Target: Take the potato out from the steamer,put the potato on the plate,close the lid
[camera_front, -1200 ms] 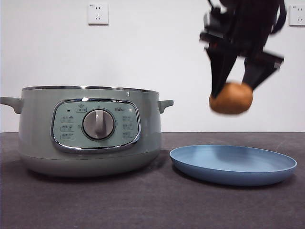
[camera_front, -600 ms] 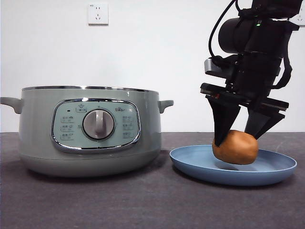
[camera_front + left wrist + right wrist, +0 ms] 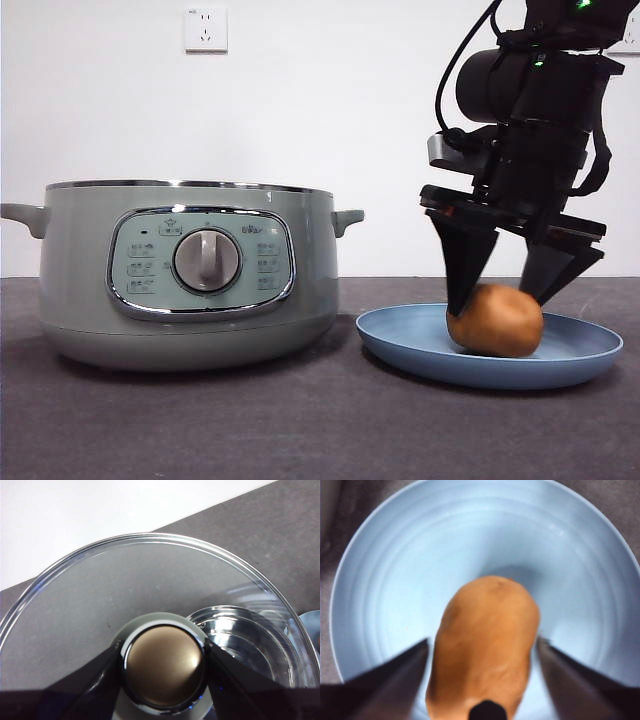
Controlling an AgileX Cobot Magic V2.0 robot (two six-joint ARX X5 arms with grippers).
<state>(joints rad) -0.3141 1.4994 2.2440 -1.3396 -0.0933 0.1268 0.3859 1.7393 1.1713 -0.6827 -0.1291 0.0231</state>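
The orange-brown potato [image 3: 495, 320] [image 3: 485, 635] lies on the light-blue plate [image 3: 400, 340] [image 3: 385, 580], right of the sage-green steamer [image 3: 190, 270]. My right gripper [image 3: 497, 300] [image 3: 482, 641] reaches down over the plate, open, with one jaw on each side of the potato and a thin gap on both sides. My left gripper [image 3: 164, 655] is shut on the knob [image 3: 164, 672] of the clear glass lid [image 3: 100, 590] and holds it up in the air. Through the glass I see the steamer's shiny inside [image 3: 240, 635]. The front view shows neither the lid nor the left arm.
Everything stands on a dark grey table [image 3: 300, 420] in front of a white wall with a socket [image 3: 205, 28]. The steamer's side handle [image 3: 347, 218] sticks out toward the plate. An edge of the plate [image 3: 312, 622] shows past the lid's rim.
The right gripper came down with the potato from mid-air onto the plate, then its jaws spread apart and let go. The potato now rests on the plate.
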